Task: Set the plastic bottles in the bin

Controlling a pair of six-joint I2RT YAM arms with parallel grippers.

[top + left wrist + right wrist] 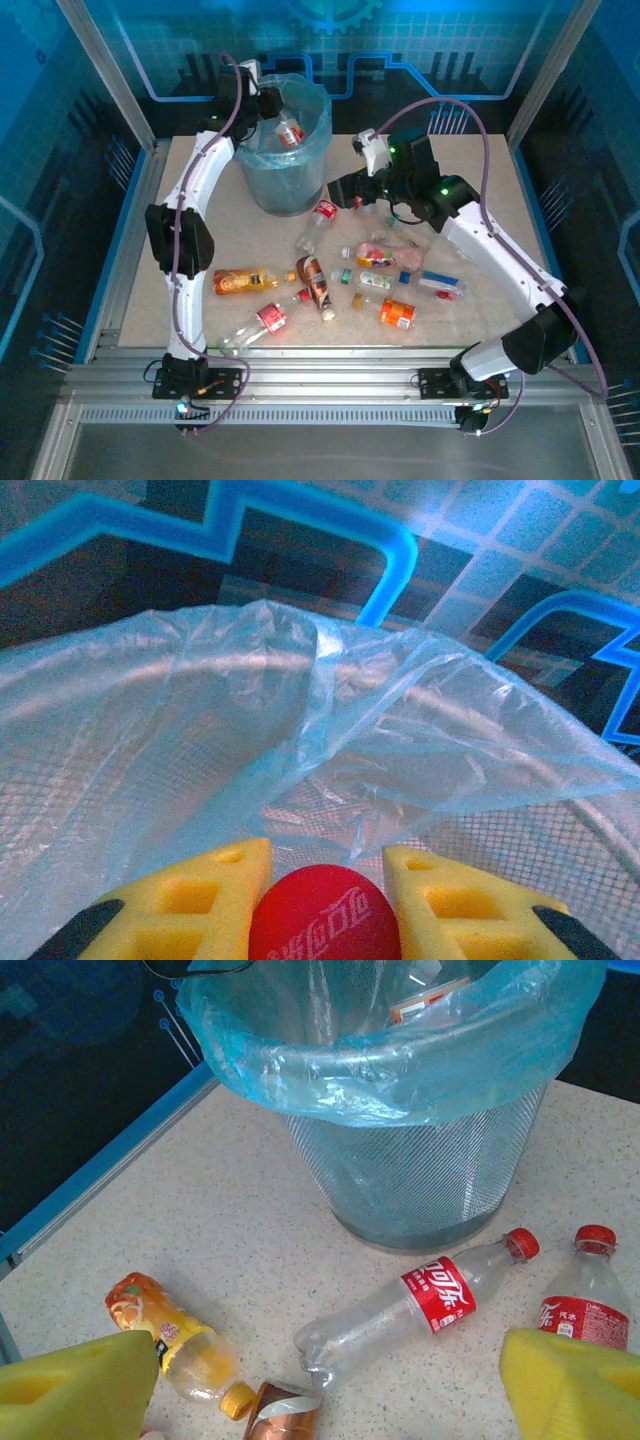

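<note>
Top external view: on the worktop (240, 235), one bin (285, 185) stands by the far edge, left of centre. About ten bottles (240, 282) lie strewn from the middle to the near edge, too tangled for a sure count. Left arm arches over the bin's rim, its gripper (325, 870) clamped on one red-capped bottle (290, 132); right arm bends inward, its gripper (325, 1365) spread wide above two red-labelled bottles (432, 1298) beside the bin.

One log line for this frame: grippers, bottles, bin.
left gripper: shut on red-label bottle, over bin | right gripper: open, above loose bottles on table beside bin | status: release not yet done
</note>
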